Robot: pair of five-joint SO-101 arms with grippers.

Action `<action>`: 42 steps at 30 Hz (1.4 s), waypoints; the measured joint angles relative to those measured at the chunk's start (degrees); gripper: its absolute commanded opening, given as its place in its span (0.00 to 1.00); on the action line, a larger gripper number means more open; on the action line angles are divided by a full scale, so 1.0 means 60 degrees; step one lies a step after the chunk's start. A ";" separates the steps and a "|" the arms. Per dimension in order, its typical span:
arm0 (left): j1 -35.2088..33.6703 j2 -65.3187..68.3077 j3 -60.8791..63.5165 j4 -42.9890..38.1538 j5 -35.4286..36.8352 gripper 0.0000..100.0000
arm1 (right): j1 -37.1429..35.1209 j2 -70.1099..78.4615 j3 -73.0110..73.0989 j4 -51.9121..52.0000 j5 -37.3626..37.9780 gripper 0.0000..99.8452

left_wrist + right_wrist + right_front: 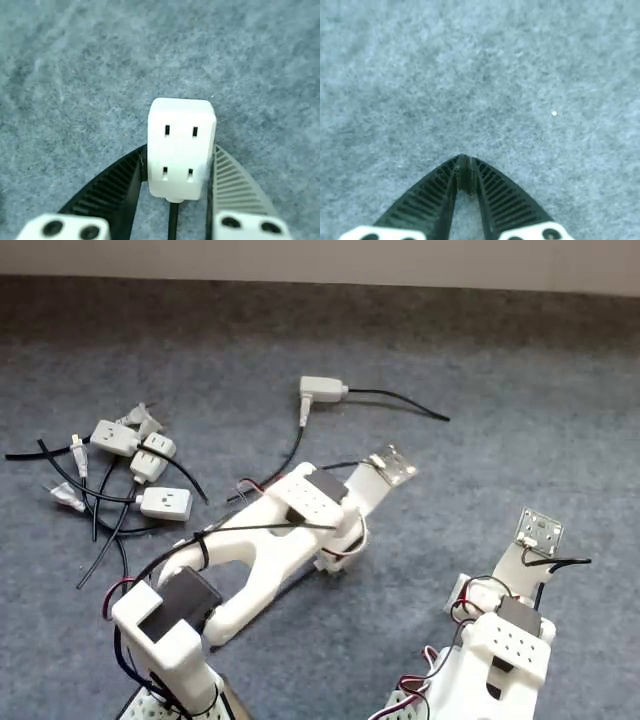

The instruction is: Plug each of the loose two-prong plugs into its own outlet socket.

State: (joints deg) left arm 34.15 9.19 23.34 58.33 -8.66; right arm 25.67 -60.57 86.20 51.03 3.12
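Far-left heap: three white outlet sockets and a few small two-prong plugs lie tangled in black cords on the grey carpet; the pieces lie close together, some touching.
Left arm: stretches over the carpet just right of the heap, angled toward the middle.
Left gripper: parted only as wide as the block between its jaws; the ribbed fingers press both sides of a white held socket; its slotted face, two pairs of slots, is turned to the wrist camera; a black cord leaves its rear end between the fingers; whether it rests on the carpet I cannot tell.
Middle, beyond the left arm: a white connector lies on its own, well apart from the heap; one black cord runs right, another back toward the arm.
Right arm: low at the right, apart from every socket.
Right gripper: closed tip to tip, holding nothing, above bare carpet.
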 measured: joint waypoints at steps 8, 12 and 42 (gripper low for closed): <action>0.0044 0.0073 -0.0513 0.0000 0.0015 0.11 | 0.0000 0.0000 0.0000 0.0000 0.0000 0.01; -0.0220 0.0088 -0.1421 0.0000 0.0000 0.11 | 0.0000 0.0000 0.0000 0.0000 0.0000 0.01; -0.1524 0.8220 -1.4242 0.6799 -0.0659 0.21 | 0.0000 0.0000 0.0000 0.0000 0.0000 0.01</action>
State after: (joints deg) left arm 25.01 58.51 -62.11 99.12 -12.62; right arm 25.67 -60.57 86.20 51.03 3.12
